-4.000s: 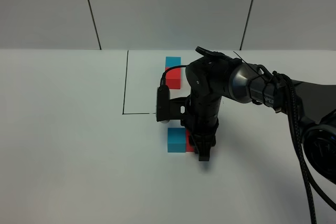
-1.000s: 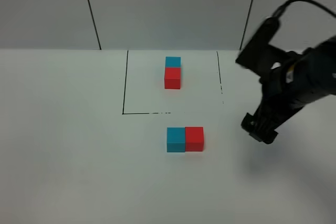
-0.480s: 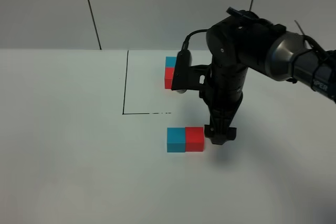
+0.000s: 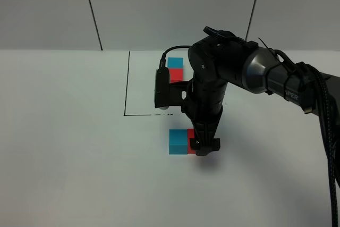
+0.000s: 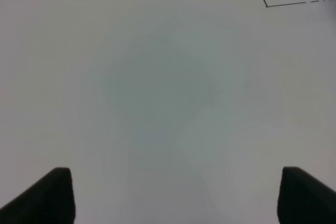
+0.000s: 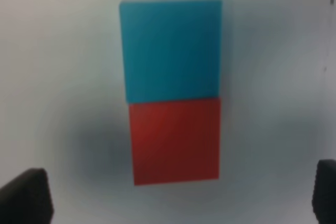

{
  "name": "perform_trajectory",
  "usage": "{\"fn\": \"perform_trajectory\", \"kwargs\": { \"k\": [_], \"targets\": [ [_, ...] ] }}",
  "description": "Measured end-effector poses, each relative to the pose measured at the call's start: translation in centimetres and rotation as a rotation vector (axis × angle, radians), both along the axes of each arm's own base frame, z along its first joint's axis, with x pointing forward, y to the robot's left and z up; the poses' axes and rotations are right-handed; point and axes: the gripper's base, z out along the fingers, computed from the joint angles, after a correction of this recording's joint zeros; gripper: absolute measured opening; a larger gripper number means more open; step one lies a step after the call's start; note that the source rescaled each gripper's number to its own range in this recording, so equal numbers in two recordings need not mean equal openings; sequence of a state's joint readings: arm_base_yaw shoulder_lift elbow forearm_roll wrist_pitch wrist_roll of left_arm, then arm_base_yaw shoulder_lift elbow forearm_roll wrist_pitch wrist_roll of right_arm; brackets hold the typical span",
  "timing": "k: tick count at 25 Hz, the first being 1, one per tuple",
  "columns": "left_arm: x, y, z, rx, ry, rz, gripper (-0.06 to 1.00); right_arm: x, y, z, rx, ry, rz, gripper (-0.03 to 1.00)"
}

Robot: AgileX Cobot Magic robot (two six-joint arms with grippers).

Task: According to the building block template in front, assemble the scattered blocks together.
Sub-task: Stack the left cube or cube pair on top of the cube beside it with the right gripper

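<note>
Your right tool (image 4: pixel 205 145) hangs spread wide above the matte red cube (image 6: pixel 175 141), which touches the matte cyan-blue cube (image 6: pixel 170 48); your left tool (image 5: pixel 173 198) is spread too.

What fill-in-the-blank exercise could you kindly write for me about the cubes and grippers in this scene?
1. The loose cube touching the red cube is coloured ____.
2. The right gripper is over this pair with its jaws ____.
3. The left gripper holds ____.
4. The template sits inside a drawn ____ outline.

Missing words: blue; open; nothing; black.
</note>
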State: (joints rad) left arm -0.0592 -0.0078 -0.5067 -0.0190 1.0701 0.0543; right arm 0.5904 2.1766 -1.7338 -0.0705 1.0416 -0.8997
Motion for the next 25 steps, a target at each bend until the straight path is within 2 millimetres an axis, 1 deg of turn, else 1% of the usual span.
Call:
{"fn": "perform_trajectory", "kwargs": {
  "k": [6, 11, 17, 25],
  "targets": [
    [0.0, 0.0, 0.0, 0.000, 0.000, 0.000, 0.69, 0.6, 0.7, -1.9, 0.024, 0.020, -0.002, 1.00],
    [0.0, 0.0, 0.0, 0.000, 0.000, 0.000, 0.69, 1.2, 1.5, -2.8, 0.061, 0.035, -0.016, 1.00],
    [0.0, 0.0, 0.0, 0.001, 0.000, 0.000, 0.69, 1.4, 1.8, -4.6, 0.047, 0.069, -0.020, 1.00],
    [0.0, 0.0, 0.0, 0.001, 0.000, 0.000, 0.69, 1.3, 1.8, -5.7, 0.041, 0.100, -0.038, 1.00]
  ]
}}
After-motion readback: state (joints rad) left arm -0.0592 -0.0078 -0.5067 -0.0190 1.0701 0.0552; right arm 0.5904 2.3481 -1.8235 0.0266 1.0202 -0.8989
